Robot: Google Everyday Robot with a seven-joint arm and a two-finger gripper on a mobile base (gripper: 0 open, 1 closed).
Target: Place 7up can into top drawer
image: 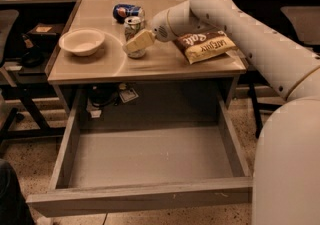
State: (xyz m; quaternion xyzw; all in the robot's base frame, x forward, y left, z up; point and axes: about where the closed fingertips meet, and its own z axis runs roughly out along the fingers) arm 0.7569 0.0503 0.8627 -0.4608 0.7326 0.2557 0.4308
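The 7up can (pixel 133 25), white and green with a silver top, stands upright on the desk top (pixel 100 66) just in front of a lying Pepsi can. My gripper (pixel 138 44) reaches in from the right on the white arm and sits right at the can's lower half. The top drawer (pixel 145 196) is pulled fully out below the desk, and its grey floor is bare.
A dark blue Pepsi can (pixel 125 11) lies on its side behind the 7up can. A cream bowl (pixel 82 42) stands at the left of the desk. A brown snack bag (pixel 206 45) lies at the right. Chairs stand on both sides of the desk.
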